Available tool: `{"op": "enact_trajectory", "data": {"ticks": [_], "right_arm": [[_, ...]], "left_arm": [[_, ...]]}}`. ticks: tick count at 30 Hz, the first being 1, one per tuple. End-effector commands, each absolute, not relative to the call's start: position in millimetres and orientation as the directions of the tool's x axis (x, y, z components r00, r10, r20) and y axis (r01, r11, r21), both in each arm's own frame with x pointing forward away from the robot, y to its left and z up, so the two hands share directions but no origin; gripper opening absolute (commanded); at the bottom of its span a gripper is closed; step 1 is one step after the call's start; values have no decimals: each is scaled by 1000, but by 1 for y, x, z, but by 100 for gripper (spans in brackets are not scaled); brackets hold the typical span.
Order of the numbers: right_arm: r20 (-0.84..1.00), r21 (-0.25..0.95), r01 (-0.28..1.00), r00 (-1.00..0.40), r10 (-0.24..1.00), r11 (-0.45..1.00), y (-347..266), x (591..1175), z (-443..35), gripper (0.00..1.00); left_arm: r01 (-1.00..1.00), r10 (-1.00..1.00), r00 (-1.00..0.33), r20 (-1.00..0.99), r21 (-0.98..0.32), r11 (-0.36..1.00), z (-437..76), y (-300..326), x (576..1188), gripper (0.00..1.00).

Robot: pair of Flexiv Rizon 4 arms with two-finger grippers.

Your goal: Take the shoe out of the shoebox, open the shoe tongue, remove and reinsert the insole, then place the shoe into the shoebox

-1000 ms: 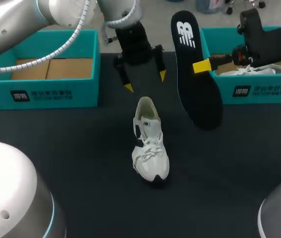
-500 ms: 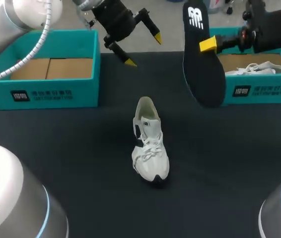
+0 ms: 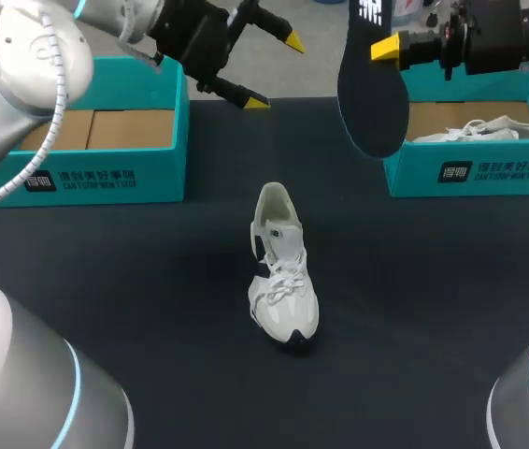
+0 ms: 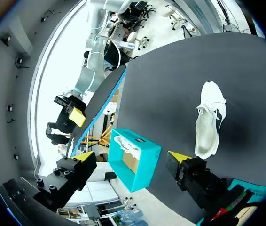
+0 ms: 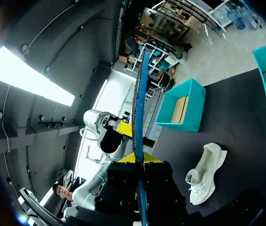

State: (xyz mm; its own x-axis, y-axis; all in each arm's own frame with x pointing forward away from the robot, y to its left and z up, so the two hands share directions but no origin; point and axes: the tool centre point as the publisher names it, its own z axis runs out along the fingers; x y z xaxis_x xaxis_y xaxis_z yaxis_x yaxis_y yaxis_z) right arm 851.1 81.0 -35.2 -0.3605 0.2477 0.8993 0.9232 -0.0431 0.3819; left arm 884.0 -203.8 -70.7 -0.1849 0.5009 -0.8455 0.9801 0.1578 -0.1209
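A white shoe (image 3: 283, 281) rests on the dark table, heel toward the back, toe toward me; it also shows in the wrist views (image 4: 208, 123) (image 5: 203, 178). My right gripper (image 3: 388, 47) is shut on a black insole (image 3: 374, 84), held upright high above the table near the right shoebox (image 3: 461, 170). Seen edge-on, the insole (image 5: 139, 103) rises from between the right gripper's (image 5: 141, 158) yellow tips. My left gripper (image 3: 276, 71) hovers open and empty, tilted, above the table's back edge, well behind the shoe. Its own view shows the left gripper (image 4: 130, 157) spread wide.
A teal shoebox (image 3: 106, 173) with a bare cardboard floor stands at the back left. The right shoebox holds another white shoe (image 3: 484, 129). Dark tabletop surrounds the shoe on all sides.
My left gripper has risen and drawn back to the left, away from the shoe, tilting as it went. My right gripper has lifted the insole higher.
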Motion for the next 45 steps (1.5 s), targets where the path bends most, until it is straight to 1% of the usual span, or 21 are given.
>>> {"op": "enact_trajectory", "data": {"ticks": [1, 9, 14, 16, 17, 18, 20, 22, 24, 26, 29, 32, 33, 35, 36, 38, 39, 41, 45], "right_arm": [[899, 380, 924, -358, 251, -41, 82, 853, -34, 0], [899, 380, 924, -358, 251, -41, 82, 853, -34, 0], [899, 380, 924, -358, 251, -41, 82, 853, -34, 0], [959, 243, 955, -210, 190, -172, 84, 861, -35, 0], [971, 198, 961, -165, 174, -195, 85, 866, -35, 0], [972, 181, 967, -148, 182, -181, 88, 870, -35, 0], [978, 126, 972, -88, 189, -199, 92, 878, -35, 0], [987, 67, 971, -31, 158, -231, 97, 886, -32, 0], [986, 60, 975, -24, 166, -216, 102, 892, -29, 0], [987, 33, 973, 5, 161, -229, 106, 898, -25, 0], [986, -5, 977, 40, 161, -212, 112, 903, -20, 0], [984, -14, 981, 49, 173, -193, 117, 906, -15, 0], [984, -11, 982, 45, 172, -190, 120, 908, -14, 0], [984, -4, 983, 36, 172, -185, 124, 910, -11, 0], [984, 3, 983, 30, 175, -182, 127, 910, -11, 0], [985, 2, 984, 29, 173, -179, 131, 910, -10, 0], [984, 2, 985, 29, 173, -175, 133, 910, -10, 0], [984, 0, 985, 30, 175, -171, 137, 908, -10, 0], [985, -15, 985, 44, 167, -170, 145, 905, -12, 0]], "left_arm": [[986, 318, -144, -937, -108, 128, -65, -201, 881, 100], [996, 309, -69, -948, -51, 68, -46, -209, 869, 100], [998, 296, -15, -955, 2, 57, -44, -212, 862, 100], [998, 295, -11, -955, 6, 57, -45, -214, 862, 100], [998, 295, -12, -955, 5, 55, -46, -214, 863, 100], [999, 288, -12, -958, 3, 53, -46, -215, 864, 100], [999, 263, -8, -965, 6, 51, -47, -215, 866, 100], [998, 237, -3, -972, 10, 54, -45, -215, 868, 100], [998, 206, 12, -979, 24, 59, -39, -216, 869, 100], [997, 178, 32, -983, 43, 57, -33, -216, 868, 100], [997, 155, 50, -987, 59, 49, -27, -217, 867, 100], [996, 136, 68, -988, 74, 40, -26, -218, 867, 100], [996, 131, 70, -989, 76, 38, -26, -218, 867, 97], [997, 122, 70, -990, 74, 32, -27, -219, 867, 96], [997, 114, 71, -991, 75, 32, -27, -220, 866, 94], [997, 94, 74, -993, 77, 28, -26, -220, 866, 81], [997, 88, 75, -993, 78, 28, -26, -220, 865, 78], [997, 73, 77, -994, 79, 26, -25, -221, 865, 80], [996, 47, 80, -996, 81, 23, -23, -225, 864, 72]]}}
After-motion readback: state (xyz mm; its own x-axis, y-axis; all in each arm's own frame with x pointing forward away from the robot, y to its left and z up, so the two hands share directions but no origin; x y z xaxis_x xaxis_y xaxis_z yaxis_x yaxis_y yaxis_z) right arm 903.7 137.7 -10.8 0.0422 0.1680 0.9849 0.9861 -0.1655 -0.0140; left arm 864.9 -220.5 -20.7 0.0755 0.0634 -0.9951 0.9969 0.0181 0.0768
